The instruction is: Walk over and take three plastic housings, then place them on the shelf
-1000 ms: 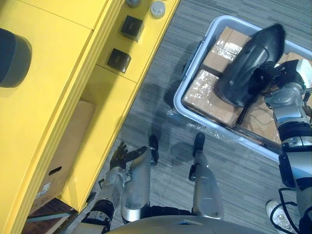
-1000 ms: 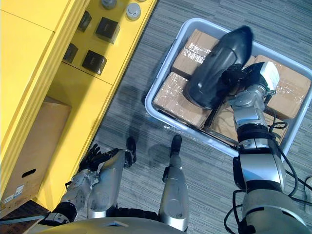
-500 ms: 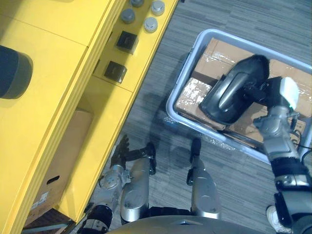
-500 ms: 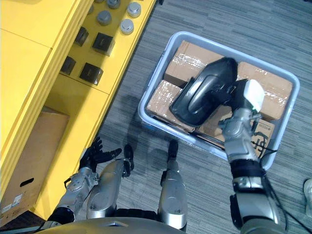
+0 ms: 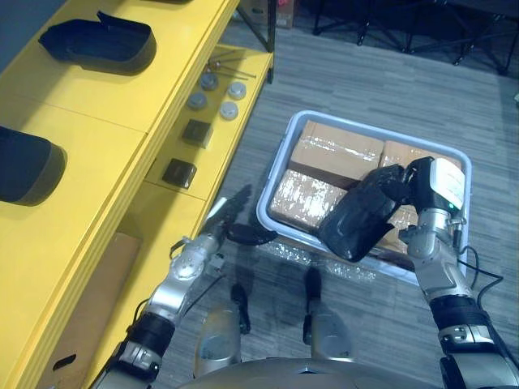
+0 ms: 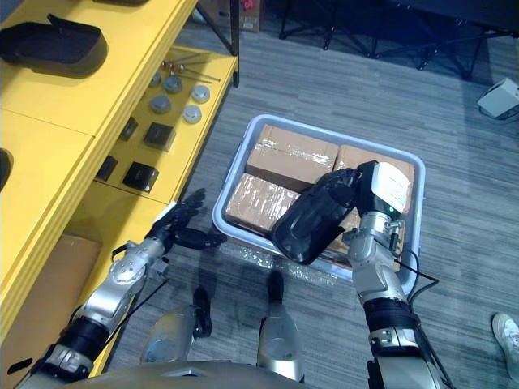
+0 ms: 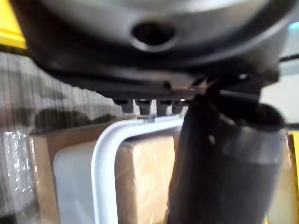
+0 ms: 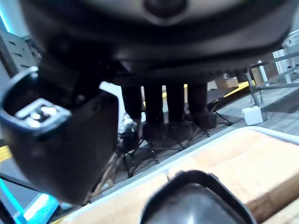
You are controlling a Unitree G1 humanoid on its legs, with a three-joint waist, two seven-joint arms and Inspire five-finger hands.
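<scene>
Housing [image 5: 357, 227] lifted higher over bin [image 5: 279, 166]; right hand [image 5: 415, 185] fingers [image 5: 388, 174] clasp it.

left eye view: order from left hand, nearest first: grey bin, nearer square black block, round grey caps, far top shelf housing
1. grey bin, beside left hand
2. square black block, lower shelf
3. round grey caps, farther along
4. far plastic housing, top shelf

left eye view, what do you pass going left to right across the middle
nearer shelved housing -> square black block -> left hand -> held housing -> right hand
</scene>
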